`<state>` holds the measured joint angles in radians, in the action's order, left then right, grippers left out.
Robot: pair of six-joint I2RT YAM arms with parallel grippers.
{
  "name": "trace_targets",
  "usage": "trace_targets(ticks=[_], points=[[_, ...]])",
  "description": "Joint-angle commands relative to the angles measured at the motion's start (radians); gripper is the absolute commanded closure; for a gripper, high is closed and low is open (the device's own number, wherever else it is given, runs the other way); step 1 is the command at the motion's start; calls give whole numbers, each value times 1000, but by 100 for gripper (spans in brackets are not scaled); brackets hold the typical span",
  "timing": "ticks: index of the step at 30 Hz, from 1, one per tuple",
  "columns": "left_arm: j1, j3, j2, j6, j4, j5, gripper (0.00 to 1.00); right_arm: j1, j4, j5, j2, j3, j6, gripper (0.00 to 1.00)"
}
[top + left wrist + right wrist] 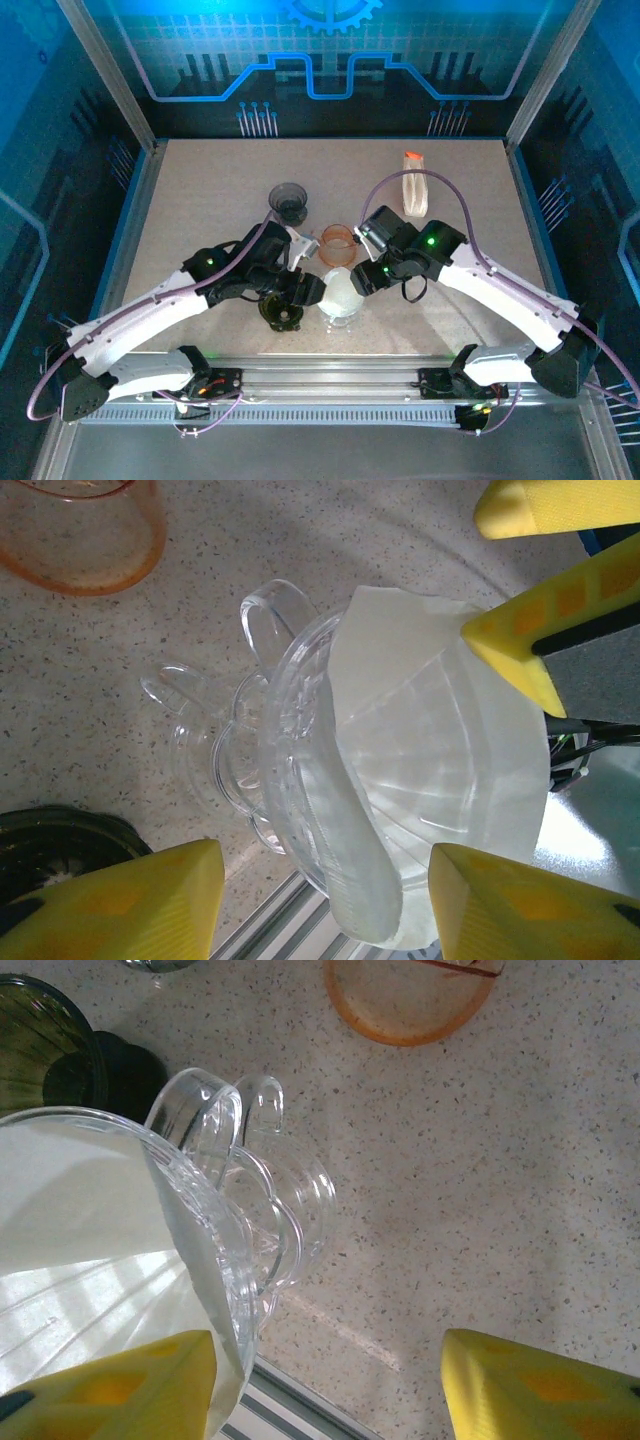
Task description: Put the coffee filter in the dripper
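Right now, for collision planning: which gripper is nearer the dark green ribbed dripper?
Left. The left gripper hovers beside the dark green dripper; the right gripper sits beyond the clear dripper.

Table (200, 200): clear dripper (300, 1200), green dripper (281, 310), orange cup (338, 243), grey cup (290, 202).
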<state>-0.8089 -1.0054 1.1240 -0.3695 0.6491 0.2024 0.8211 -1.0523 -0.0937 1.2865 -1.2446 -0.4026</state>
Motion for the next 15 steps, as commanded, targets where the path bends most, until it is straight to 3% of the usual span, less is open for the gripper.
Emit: trace_targets(ticks=[1,9,15], points=[[28,27,1,-37,-30,13,46,-11,12,8,-6,14,-18,40],[41,43,-2,-53,-36,16,54,-10,15,8,-11,24,-26,41],[80,57,-45,-96,-92,81,30,-3,15,5,-7,24,-26,42]])
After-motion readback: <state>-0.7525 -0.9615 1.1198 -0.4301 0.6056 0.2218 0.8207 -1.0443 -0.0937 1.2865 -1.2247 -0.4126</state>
